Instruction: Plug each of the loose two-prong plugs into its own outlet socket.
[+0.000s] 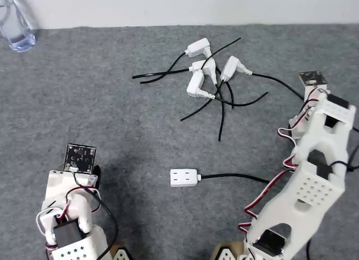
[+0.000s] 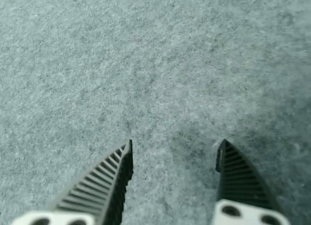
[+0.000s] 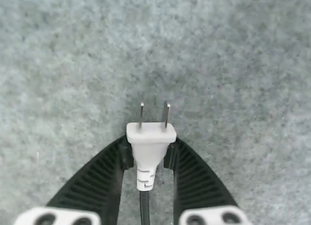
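One plug (image 3: 150,135) sits clamped in right claw (image 3: 148,148).

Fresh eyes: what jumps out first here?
The right gripper clamps a white two-prong plug, prongs pointing out over the gray mat. At the far side of the mat lies a tangle of white plugs with black cords; a white outlet block sits mid-mat.
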Robot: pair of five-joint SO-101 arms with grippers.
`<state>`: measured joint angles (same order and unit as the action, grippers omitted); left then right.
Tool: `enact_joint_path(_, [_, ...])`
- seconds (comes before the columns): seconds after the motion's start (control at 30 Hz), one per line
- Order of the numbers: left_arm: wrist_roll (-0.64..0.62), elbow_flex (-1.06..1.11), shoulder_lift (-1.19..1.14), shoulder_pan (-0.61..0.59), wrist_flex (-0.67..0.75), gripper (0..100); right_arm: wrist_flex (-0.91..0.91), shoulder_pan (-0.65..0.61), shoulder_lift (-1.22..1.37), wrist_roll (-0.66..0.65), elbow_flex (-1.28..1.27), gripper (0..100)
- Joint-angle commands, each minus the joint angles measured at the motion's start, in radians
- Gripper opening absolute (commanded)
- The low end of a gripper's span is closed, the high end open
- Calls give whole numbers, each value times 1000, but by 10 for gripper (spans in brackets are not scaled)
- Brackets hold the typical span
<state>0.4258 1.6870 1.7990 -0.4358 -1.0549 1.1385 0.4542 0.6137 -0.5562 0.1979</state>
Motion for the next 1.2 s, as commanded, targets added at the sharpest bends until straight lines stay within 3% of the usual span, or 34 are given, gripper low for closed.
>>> enact_joint_path(0.0, [-3, -5, 12, 5, -11, 265, 25, -54, -2, -18, -20, 9])
enact_joint_path(0.2, [-3, -5, 12, 8, -11, 265, 36, -111, -54, -29, -9, 9])
enact_joint_path(0.37, [-8, -5, 14, 32, -5, 265, 206, -162, -220, -184, -3, 9])
enact_joint_path(0.67, [-5, -5, 15, 296, 21, 268, 601, -240, -530, -529, -3, 9])
enact_joint_path(0.8, [-8, -7, 15, 322, 55, 259, 651, -298, -608, -647, -8, 9])
enact_joint_path(0.87, [-29, -10, 15, 328, 117, 205, 653, -337, -633, -669, -9, 9])
enact_joint_path(1.0, [-381, -12, 15, 328, 256, 8, 656, -440, -659, -663, -11, 9])
enact_joint_path(1.1, [-664, -13, 14, 356, 259, 33, 656, -512, -667, -624, -18, 9])
enact_joint_path(1.17, [-733, -27, 14, 393, 275, 34, 657, -553, -668, -598, -18, 9])
